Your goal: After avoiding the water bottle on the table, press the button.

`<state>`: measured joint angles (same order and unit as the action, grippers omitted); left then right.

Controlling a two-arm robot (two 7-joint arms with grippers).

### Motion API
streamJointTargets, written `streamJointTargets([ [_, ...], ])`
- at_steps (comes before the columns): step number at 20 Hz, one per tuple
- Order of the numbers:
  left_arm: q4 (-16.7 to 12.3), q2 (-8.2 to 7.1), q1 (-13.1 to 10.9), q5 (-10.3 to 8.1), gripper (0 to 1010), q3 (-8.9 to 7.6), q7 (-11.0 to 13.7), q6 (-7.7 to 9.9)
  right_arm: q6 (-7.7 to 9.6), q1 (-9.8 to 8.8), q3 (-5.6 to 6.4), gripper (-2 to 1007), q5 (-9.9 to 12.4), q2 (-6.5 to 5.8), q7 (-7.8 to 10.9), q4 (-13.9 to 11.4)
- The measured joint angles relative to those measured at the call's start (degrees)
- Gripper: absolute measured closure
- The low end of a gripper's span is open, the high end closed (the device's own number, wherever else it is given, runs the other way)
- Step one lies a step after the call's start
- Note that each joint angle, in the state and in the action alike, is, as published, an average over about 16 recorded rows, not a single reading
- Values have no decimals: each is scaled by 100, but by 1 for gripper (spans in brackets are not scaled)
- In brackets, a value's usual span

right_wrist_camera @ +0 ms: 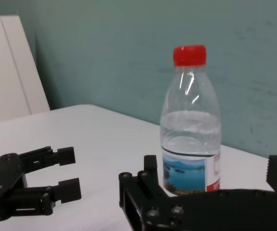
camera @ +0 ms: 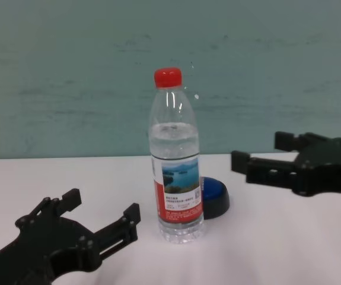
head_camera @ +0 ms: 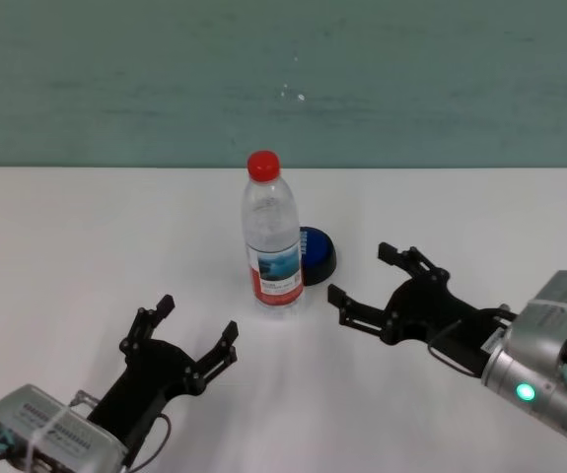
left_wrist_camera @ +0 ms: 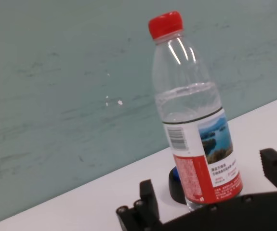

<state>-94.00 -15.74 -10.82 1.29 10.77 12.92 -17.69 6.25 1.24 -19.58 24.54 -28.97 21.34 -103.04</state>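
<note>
The water bottle stands upright near the middle of the white table, with a red cap and a red-and-white lake label. The blue button sits just behind it to the right, touching or nearly touching, partly hidden by the bottle. My right gripper is open and empty, hovering to the right of the bottle and button. My left gripper is open and empty, low at the front left of the bottle. In the chest view the bottle hides the left part of the button.
A teal wall runs behind the table's far edge. Bare tabletop lies to the left, right and behind the bottle. The right wrist view shows the left gripper farther off and a white panel against the wall.
</note>
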Motion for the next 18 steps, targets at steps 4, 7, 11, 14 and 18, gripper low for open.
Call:
streamJointTargets([
  [4, 0, 0, 0, 0, 10, 0, 0, 0, -117, -131, 114, 2, 75, -1, -5, -68],
  [7, 0, 0, 0, 0, 10, 0, 0, 0, -209, -226, 191, 2, 143, 5, -1, -98],
  [11, 0, 0, 0, 0, 10, 0, 0, 0, -331, -306, 252, 2, 229, 30, 32, -78],
  [14, 0, 0, 0, 0, 10, 0, 0, 0, -422, -327, 261, 2, 284, 61, 72, -18],
  [18, 0, 0, 0, 0, 10, 0, 0, 0, -548, -326, 233, 2, 312, 102, 132, 92],
])
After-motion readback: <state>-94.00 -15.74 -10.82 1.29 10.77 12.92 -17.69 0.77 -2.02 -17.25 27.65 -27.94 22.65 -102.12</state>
